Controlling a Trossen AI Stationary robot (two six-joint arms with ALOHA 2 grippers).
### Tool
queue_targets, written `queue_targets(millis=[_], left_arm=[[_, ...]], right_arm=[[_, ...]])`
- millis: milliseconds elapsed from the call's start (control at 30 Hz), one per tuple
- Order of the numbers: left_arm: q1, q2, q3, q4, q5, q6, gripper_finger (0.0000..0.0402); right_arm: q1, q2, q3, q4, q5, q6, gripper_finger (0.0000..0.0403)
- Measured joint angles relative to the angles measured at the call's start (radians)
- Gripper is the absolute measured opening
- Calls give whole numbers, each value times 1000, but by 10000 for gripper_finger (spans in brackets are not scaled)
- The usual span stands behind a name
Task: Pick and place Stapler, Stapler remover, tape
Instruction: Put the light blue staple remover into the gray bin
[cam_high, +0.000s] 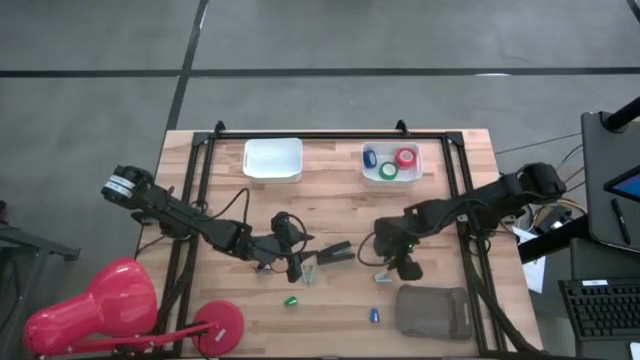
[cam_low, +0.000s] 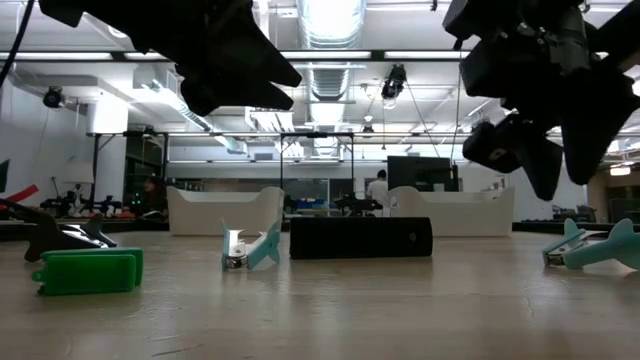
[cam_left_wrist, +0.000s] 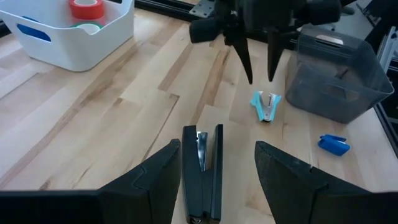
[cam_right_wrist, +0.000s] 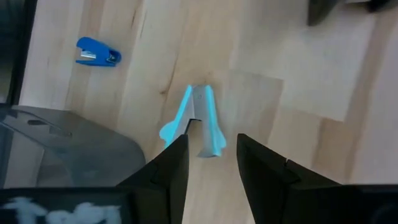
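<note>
The stapler (cam_high: 335, 252) lies flat on the wood just below the middle of the high view, ahead of and well below the spread fingers of the left gripper (cam_high: 297, 262), not yet pinched. To its right, a teal staple remover (cam_right_wrist: 199, 121) sits under the right gripper (cam_high: 400, 266), whose fingers are also apart and empty. The tape (cam_high: 405, 158) rolls rest in the white bin (cam_high: 370, 175) at upper right. Risk: both grippers work close together, and closing off-centre could skid the stapler away

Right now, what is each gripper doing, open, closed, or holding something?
Left gripper: open, empty, fingers high above the table and short of the black stapler.
Right gripper: open, empty, poised over a teal staple remover.
</note>
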Motion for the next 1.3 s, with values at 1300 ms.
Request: queue_targets(millis=[1300], left_arm=[[0, 0, 0, -1, 1, -19, 206]], right_arm=[[19, 60, 60, -47, 5, -12, 9]])
